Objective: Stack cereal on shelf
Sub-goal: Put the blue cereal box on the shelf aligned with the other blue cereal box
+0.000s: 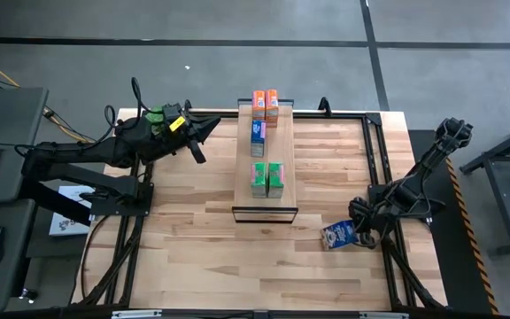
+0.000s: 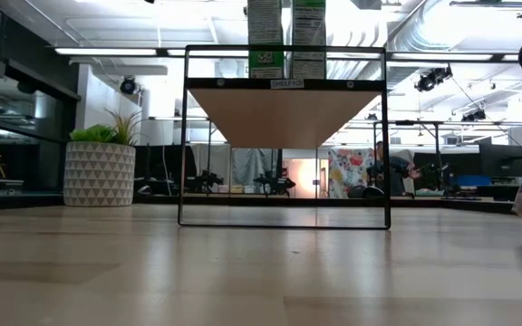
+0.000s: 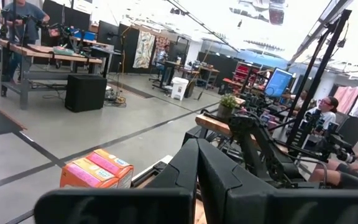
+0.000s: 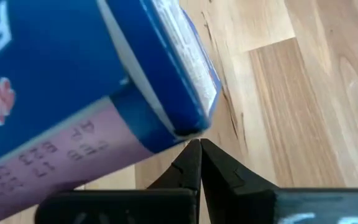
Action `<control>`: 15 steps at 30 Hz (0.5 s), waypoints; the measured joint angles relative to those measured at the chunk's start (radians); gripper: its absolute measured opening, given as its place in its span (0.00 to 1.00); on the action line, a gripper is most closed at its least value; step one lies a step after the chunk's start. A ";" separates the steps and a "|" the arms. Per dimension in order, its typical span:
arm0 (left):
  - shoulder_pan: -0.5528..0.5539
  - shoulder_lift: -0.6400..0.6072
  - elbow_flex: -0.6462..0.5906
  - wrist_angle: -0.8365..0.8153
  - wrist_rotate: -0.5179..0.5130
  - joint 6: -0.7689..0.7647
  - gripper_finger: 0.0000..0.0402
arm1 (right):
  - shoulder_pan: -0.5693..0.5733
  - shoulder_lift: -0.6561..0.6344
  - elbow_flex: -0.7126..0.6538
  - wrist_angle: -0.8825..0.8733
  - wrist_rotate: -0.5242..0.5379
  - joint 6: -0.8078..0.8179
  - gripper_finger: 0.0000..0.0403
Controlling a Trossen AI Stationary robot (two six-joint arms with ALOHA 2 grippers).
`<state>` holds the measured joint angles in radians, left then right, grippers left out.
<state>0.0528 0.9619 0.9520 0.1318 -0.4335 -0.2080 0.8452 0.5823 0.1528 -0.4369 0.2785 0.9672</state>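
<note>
The shelf (image 1: 282, 151) stands mid-table and carries two orange boxes (image 1: 265, 102) at its far end, one blue box (image 1: 258, 135) in front of them and two green boxes (image 1: 267, 178) near its near end. A second blue box (image 1: 336, 235) lies askew on the table, to the right of the shelf's near end, and fills the upper left of the right wrist view (image 4: 73, 81). My right gripper (image 1: 359, 232) (image 4: 195, 148) is shut, its tips at that box's corner. My left gripper (image 1: 209, 131) (image 3: 197, 149) is shut and hovers left of the shelf's far end, touching nothing. My right gripper's shut fingertips (image 4: 190, 155) stand right at a lower corner (image 4: 185, 129) of the blue box, coming from the table's right side. Whether they touch it, I cannot tell.
A thin black frame (image 1: 374, 151) runs around the tabletop's edges. In the low view the shelf's black legs (image 2: 182, 136) span the middle, with the green boxes (image 2: 265, 36) on top. A potted plant (image 2: 101, 163) stands on the table's far left corner. Bare wood lies left of the shelf.
</note>
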 joint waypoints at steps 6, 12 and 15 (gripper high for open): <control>0.000 0.000 0.000 0.000 0.001 0.000 0.00 | 0.000 0.000 0.000 0.022 0.000 0.019 0.00; 0.000 0.000 0.000 0.000 0.001 0.001 0.00 | 0.000 0.000 0.000 0.063 -0.001 0.026 0.00; 0.000 0.000 0.000 -0.001 0.001 0.001 0.00 | 0.000 0.000 0.000 0.072 -0.001 0.047 0.00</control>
<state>0.0528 0.9619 0.9516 0.1307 -0.4328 -0.2073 0.8452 0.5819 0.1528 -0.3651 0.2773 1.0142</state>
